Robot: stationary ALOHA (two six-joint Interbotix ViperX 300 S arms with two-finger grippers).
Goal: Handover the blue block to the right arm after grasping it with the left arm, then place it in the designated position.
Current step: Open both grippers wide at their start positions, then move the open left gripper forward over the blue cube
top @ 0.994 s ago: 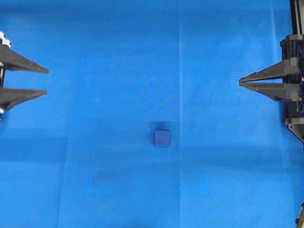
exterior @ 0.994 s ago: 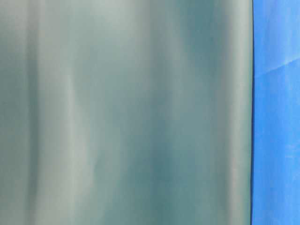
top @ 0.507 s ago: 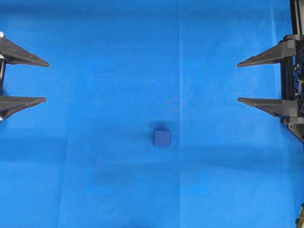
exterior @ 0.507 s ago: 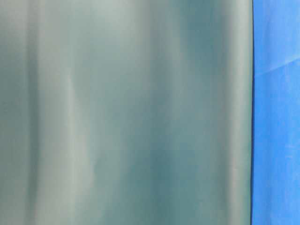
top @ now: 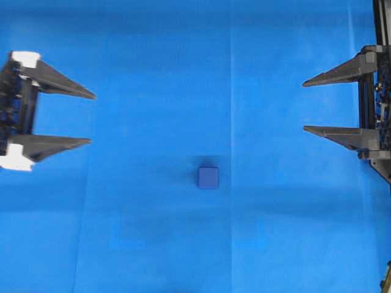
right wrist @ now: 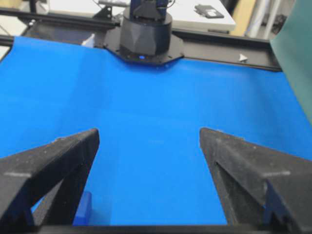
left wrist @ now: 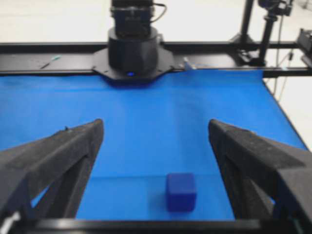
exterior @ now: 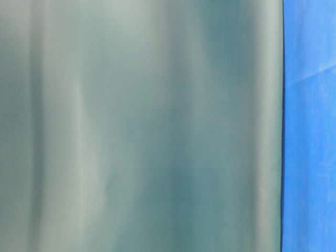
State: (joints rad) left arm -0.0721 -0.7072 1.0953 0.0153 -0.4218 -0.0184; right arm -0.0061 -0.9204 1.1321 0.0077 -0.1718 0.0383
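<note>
Creased blue cloth [top: 183, 61]; blurred grey-green sheet [exterior: 142, 126] fills table-level view.

The right gripper [right wrist: 148, 141] frames the lower part of the view, its two black fingers [right wrist: 53, 161] spread wide with only bright blue cloth [right wrist: 146, 97] between them. A sliver of the blue block [right wrist: 84, 207] peeks out beside the left-hand finger. At the worktop's far edge stands the other arm's black base [right wrist: 145, 36] on a dark rail [right wrist: 219, 48].
</note>
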